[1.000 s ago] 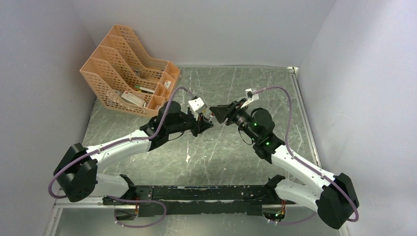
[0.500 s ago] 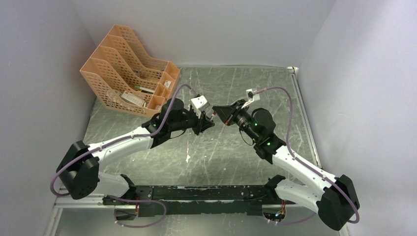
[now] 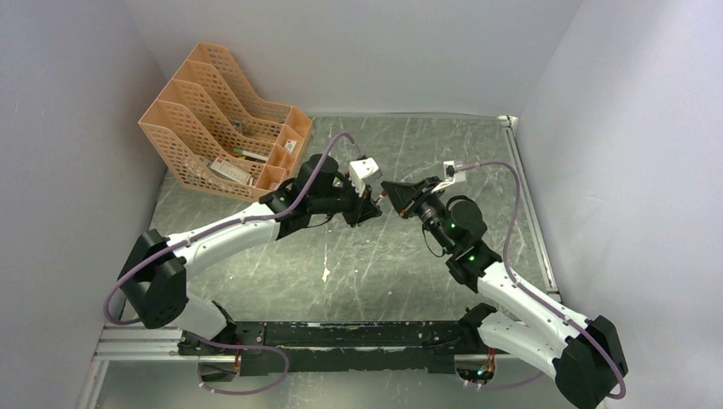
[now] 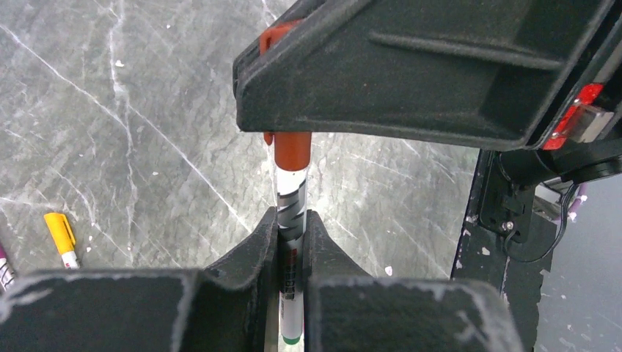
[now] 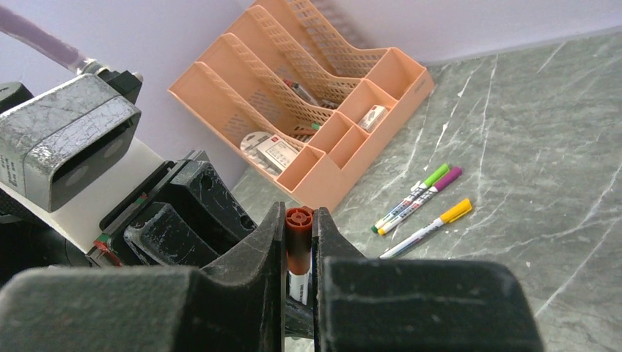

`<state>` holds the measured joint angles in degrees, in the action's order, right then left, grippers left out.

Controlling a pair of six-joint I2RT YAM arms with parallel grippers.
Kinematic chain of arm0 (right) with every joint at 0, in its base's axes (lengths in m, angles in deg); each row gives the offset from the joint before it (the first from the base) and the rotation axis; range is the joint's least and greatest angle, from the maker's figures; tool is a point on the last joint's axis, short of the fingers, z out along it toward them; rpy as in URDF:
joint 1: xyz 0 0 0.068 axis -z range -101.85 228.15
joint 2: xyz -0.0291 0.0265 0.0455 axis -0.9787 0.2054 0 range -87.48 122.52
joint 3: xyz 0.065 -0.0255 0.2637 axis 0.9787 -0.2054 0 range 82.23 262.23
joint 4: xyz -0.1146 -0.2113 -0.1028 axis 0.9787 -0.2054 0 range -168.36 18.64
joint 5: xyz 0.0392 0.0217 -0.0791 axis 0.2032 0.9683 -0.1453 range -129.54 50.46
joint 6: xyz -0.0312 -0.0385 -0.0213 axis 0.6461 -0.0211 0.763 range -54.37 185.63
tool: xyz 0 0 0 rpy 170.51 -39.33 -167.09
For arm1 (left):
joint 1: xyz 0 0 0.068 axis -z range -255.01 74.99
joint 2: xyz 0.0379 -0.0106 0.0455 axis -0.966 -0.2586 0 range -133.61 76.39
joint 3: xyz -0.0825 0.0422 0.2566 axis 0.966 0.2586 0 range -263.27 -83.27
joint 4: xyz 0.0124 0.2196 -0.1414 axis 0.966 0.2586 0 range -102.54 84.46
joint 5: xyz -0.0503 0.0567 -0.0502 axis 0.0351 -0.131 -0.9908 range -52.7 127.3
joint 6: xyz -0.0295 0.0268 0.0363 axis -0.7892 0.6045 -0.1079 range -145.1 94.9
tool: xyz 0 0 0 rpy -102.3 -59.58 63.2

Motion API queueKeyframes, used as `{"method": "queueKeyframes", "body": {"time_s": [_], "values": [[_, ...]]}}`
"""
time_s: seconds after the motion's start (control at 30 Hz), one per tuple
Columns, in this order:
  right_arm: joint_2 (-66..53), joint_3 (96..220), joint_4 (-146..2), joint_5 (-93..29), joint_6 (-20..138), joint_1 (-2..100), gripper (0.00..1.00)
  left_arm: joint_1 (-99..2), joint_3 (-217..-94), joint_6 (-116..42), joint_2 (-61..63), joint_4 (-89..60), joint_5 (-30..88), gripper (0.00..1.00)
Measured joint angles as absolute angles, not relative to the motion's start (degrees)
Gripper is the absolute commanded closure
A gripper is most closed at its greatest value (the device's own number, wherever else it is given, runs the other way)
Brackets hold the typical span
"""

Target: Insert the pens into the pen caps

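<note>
Overhead, the spot where the two grippers meet is too small to read. Neither pen nor cap can be made out there, and the arms cover the table [image 3: 477, 153] beside it.

The left arm stretches up and rightward from its base. The left gripper [image 3: 373, 210] sits just right of the file rack [image 3: 223, 119], pointing right. In its wrist view its fingers [image 4: 260, 238] are pressed on the barrel of a white pen [image 4: 291, 209], whose green tail shows low between them. An orange cap [image 4: 293, 150] sits on the pen's upper end, its top hidden behind the other gripper's body.

The right arm reaches up and leftward. The right gripper [image 3: 388, 189] is further right of the rack, nose to nose with the left one. In its wrist view its fingers [image 5: 268, 246] pinch the orange cap, with white barrel just below. How far the cap is seated cannot be told.

Only the right wrist view shows the three loose pens [image 5: 419, 199], capped green, purple and yellow, lying together near the rack's front corner. The left wrist view shows the yellow-capped pen [image 4: 60, 235] only in part and a purple sliver at its frame edge.
</note>
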<state>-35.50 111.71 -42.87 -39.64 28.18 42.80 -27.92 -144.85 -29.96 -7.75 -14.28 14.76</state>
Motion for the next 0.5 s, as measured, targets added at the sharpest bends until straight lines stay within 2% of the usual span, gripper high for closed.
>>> {"method": "queueKeyframes", "body": {"time_s": [0.5], "values": [[-35.5, 107.6, -37.6, -43.4, 26.0, 42.7, 1.0, -27.9, -152.4, -26.3, -12.5, -5.9, 13.3, 0.93]]}}
